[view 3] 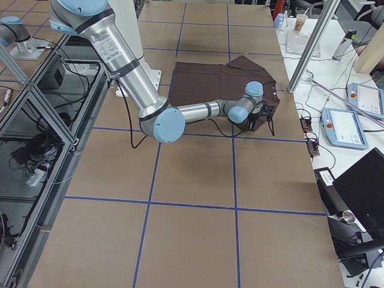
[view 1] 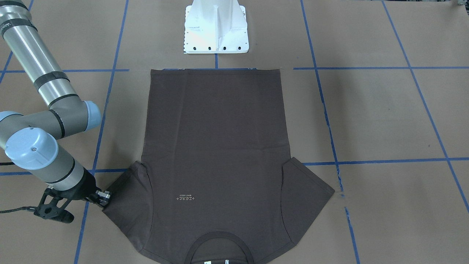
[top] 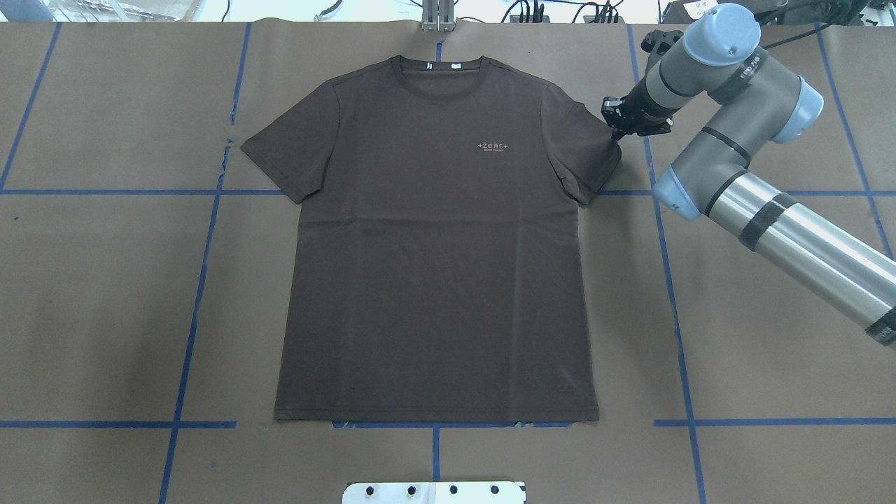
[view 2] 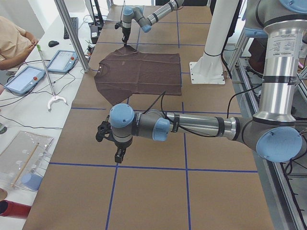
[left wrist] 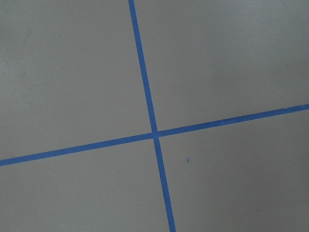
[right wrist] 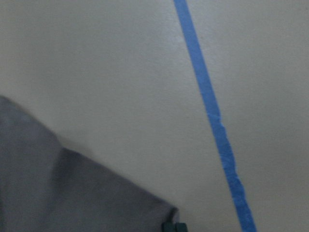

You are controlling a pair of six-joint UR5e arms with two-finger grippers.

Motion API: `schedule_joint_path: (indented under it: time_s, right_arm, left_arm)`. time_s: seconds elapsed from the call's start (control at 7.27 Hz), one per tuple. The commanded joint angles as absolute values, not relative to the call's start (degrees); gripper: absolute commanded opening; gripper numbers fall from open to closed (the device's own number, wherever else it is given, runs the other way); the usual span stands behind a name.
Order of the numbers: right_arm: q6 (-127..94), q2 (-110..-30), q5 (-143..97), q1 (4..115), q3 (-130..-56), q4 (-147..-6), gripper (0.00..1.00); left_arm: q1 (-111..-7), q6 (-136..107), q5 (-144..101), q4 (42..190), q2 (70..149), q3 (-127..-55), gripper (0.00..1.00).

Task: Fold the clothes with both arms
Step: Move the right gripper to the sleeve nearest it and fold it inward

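Overhead exterior view has the right gripper (top: 617,133) at the outer corner of one sleeve (top: 584,150) of the dark brown T-shirt (top: 434,245). The shirt lies flat and face up, stretching away from the claw toward the table's middle. Its collar (top: 441,73) is off to one side of the claw and its straight bottom hem (top: 434,418) is toward the pedestal base (top: 434,492).

From the right wrist camera the fingertips (right wrist: 174,226) sit close together at the very tip of the sleeve's hem. Cloth is pinched between them. Just outside the claw a blue tape line (right wrist: 212,121) runs over bare brown paper (top: 756,336), which stretches wide on that side.

The left gripper (view 2: 118,155) hangs well apart from the shirt's other sleeve (view 2: 103,85), over a crossing of tape lines (left wrist: 154,133), with plain paper all round it. Whether its fingers are apart or together cannot be told.
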State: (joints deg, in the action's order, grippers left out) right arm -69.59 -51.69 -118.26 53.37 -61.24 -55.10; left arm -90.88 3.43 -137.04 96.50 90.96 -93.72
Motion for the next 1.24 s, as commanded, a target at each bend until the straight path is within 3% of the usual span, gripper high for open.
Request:
schedule_joint_path:
  time_s: [0.0, 0.55, 0.69, 0.83, 1.1]
  right_arm:
    - [-78.01, -45.99, -118.04, 50.72, -60.65, -55.20, 0.00]
    - [-81.04, -38.60, -112.94, 46.85, -54.85, -55.02, 0.00]
    - [-80.95, -38.41, -112.07, 46.06, -54.41, -54.67, 0.10]
    - [-80.95, -38.23, -109.54, 44.66, -54.93, -54.49, 0.99]
    - [-81.21, -39.10, -109.95, 44.30, -59.47, -54.49, 1.00]
  left_arm:
    - [-90.88, 3.25, -137.11, 96.42, 90.88, -94.22, 1.00]
    - [-90.79, 2.99, -137.11, 96.42, 90.97, -94.57, 1.00]
    - [-90.79, 2.90, -137.20, 96.42, 90.97, -94.74, 1.00]
    - [-90.88, 2.64, -138.94, 96.15, 90.97, -95.88, 1.00]
    - [-90.44, 2.81, -142.02, 97.02, 91.58, -96.33, 1.00]
